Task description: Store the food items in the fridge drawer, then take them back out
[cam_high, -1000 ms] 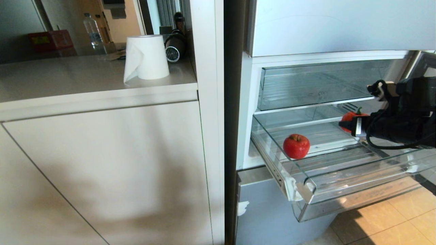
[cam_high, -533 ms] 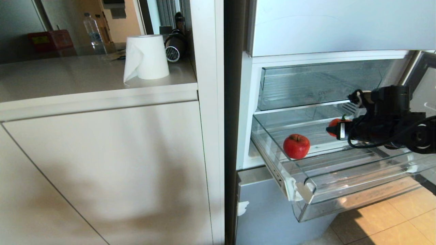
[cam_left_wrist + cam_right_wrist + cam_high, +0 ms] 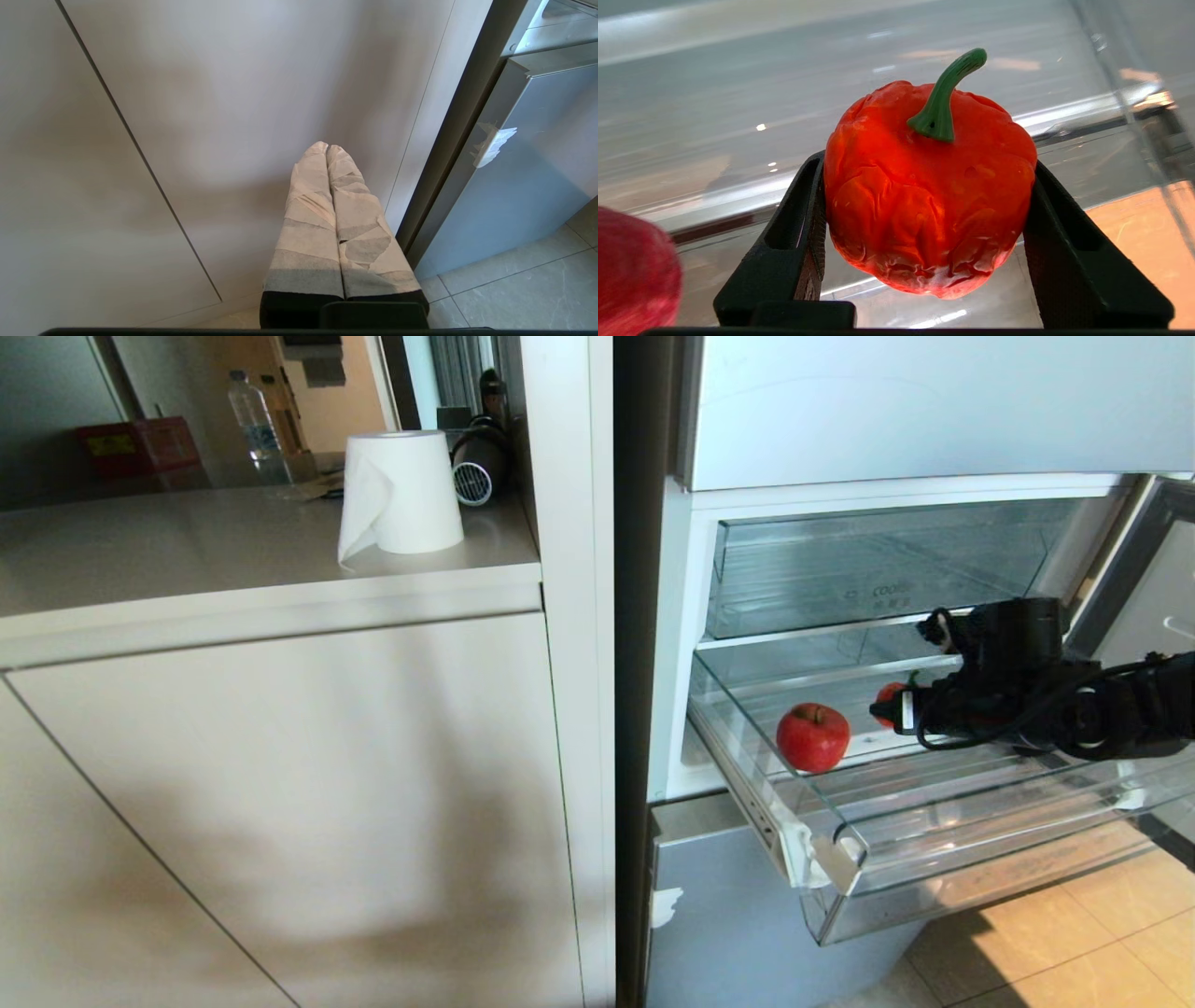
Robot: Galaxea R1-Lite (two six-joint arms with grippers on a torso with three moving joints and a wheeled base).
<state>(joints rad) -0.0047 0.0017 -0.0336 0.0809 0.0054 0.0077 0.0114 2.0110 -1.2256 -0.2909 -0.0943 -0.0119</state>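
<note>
The fridge drawer [image 3: 845, 859] stands pulled out. The apple [image 3: 812, 736] rests on its ribbed floor. At the apple's 3 o'clock, the right pincer [image 3: 887, 707] clamps a red pepper [image 3: 929, 186] across its flanks, above the floor. The pepper looks wrinkled, soft and light: grip the body, not the stem. The left pincer [image 3: 329, 154] is parked, fingers together.

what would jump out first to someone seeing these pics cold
The red pepper with its green stem, clamped between the right gripper fingers over the pulled-out fridge drawer. Next, the red apple lying on the drawer's ribbed floor, toward its left end. On the counter left of the fridge stands a white paper towel roll.
</note>
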